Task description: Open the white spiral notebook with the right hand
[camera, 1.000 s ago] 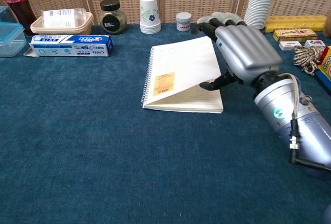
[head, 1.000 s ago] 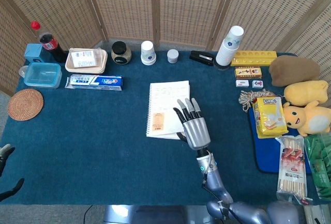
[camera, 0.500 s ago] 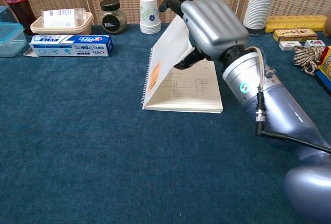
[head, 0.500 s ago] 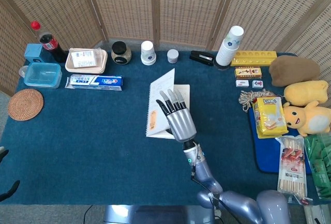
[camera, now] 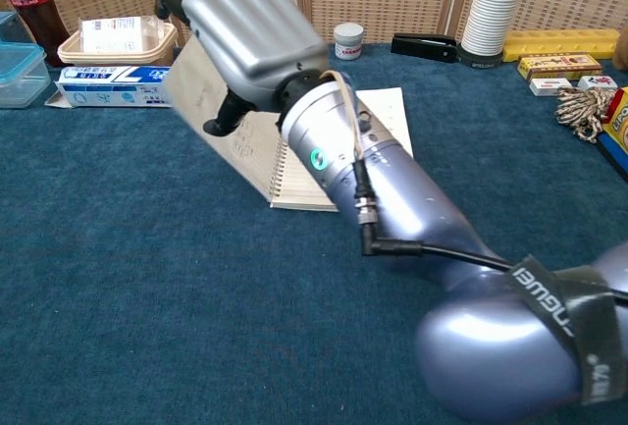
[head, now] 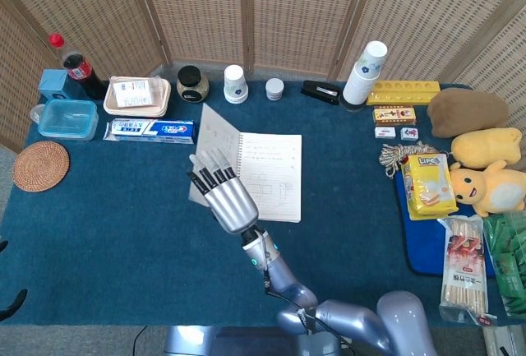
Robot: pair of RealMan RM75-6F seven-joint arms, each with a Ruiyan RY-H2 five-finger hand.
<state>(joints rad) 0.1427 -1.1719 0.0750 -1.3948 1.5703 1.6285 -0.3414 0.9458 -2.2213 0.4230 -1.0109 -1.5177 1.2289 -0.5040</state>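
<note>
The white spiral notebook (head: 271, 173) lies open in the middle of the blue table, its lined page (camera: 392, 116) facing up. Its cover (head: 215, 130) is lifted and tilts left past the spiral binding. My right hand (head: 223, 196) pushes that cover near its free edge, back of the hand up. In the chest view this hand (camera: 250, 27) is high at the left with the cover (camera: 186, 86) behind it, the thumb dark below. Only dark tips of my left hand (head: 10, 301) show at the bottom left edge.
A toothpaste box (head: 152, 130) lies just left of the raised cover. Behind it are a food tray (head: 136, 94), a jar (head: 191, 83) and a paper cup (head: 236, 85). A blue container (head: 66, 117) and round coaster (head: 39, 165) sit far left. Snacks and plush toys (head: 485, 167) fill the right.
My right hand has swung the cover from lying almost flat, up through upright, and over to the left of the spiral. The inner page is now exposed. The left hand has barely moved.
</note>
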